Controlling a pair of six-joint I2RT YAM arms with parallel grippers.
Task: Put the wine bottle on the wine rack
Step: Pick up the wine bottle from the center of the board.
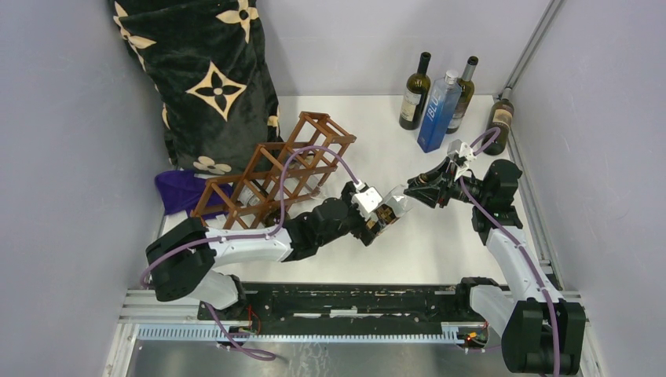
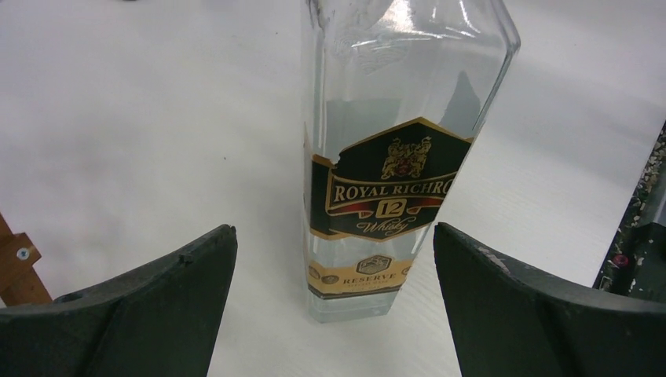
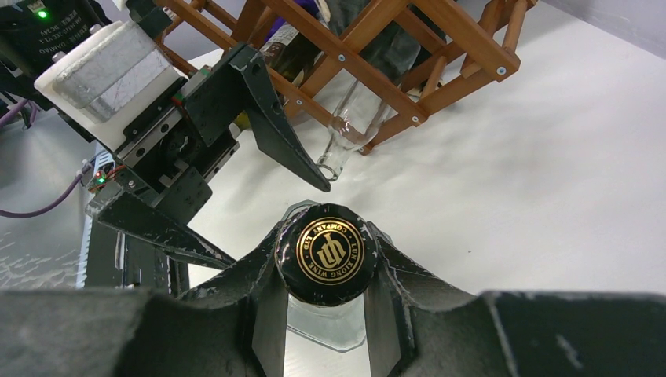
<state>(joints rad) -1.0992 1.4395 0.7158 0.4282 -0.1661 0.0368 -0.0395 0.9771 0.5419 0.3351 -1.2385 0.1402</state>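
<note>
Holding the whisky bottle (image 2: 377,196) roughly level above the desk (image 1: 440,236), right of the wine rack (image 1: 253,165), right jaws clenched on its cap, left jaws released wide facing its body; mid-handover I reckon, next I'd close left on the glass.

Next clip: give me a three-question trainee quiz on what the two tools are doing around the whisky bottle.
1. True or false: the left tool is shut on the whisky bottle.
2. Pick one. The right tool grips: A) the bottle's black cap; B) a mug; C) a sponge.
3. Short answer: what already lies in the wine rack?
Key: 1 false, its jaws stand open on either side of the bottle. 2 A. 3 a clear bottle, its neck poking out.
</note>
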